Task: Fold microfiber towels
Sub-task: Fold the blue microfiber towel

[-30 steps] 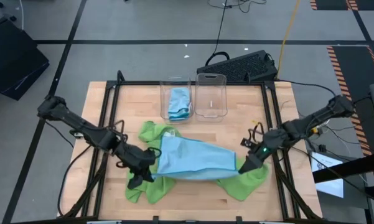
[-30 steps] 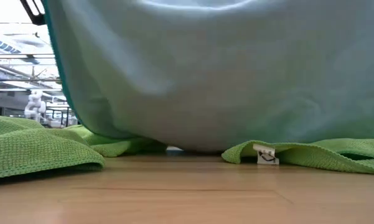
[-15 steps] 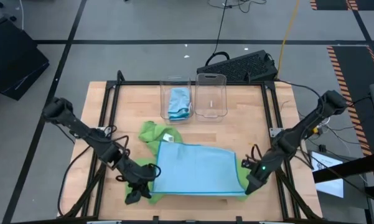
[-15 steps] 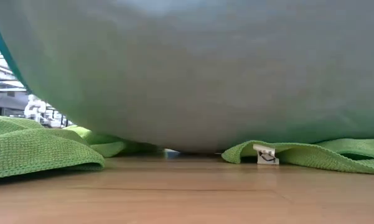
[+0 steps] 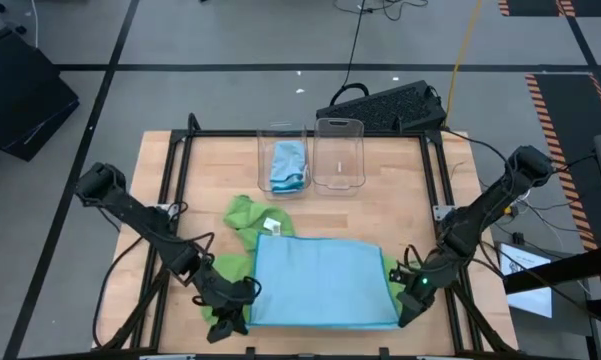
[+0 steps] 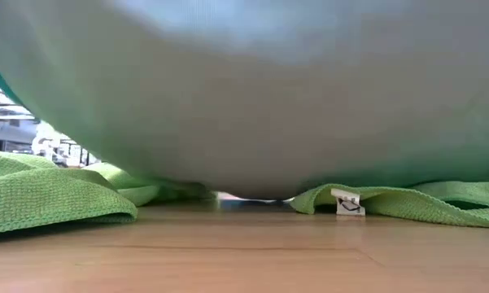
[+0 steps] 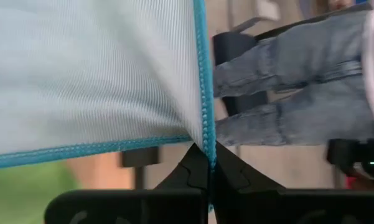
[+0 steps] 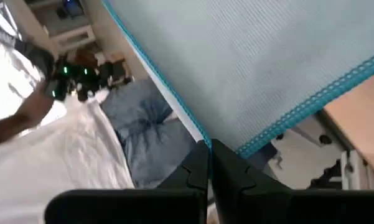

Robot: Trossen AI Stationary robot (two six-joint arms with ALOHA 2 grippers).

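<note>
Left hand [image 5: 232, 322] is clamped shut on the near left corner of a blue towel [image 5: 325, 283], and the right hand [image 5: 407, 312] is clamped shut on the near right corner. Both wrist views show the stitched blue edge pinched between closed fingers [image 7: 202, 171]. Between the two hands the towel is stretched out wide and almost flat, at the near edge of the bench [image 5: 210, 170]. From bench level it fills the upper part of the view and sags toward the wood, so it seems to be held above the surface, not lying on it.

A green towel [image 5: 248, 214] lies crumpled under and beside the blue one, showing at its far left corner and along both sides. A small white tag [image 6: 348, 203] sits on the green cloth.

At the far side stand two clear bins. The left bin [image 5: 283, 160] holds a blue towel [image 5: 287, 165], apparently finished. The right bin [image 5: 339, 153] looks empty.

A person in jeans [image 7: 299, 81] is visible beyond the bench.

Judged from this, one towel looks done, the spread blue one has no fold in it yet, and the green one is untouched. Most of the task remains.
</note>
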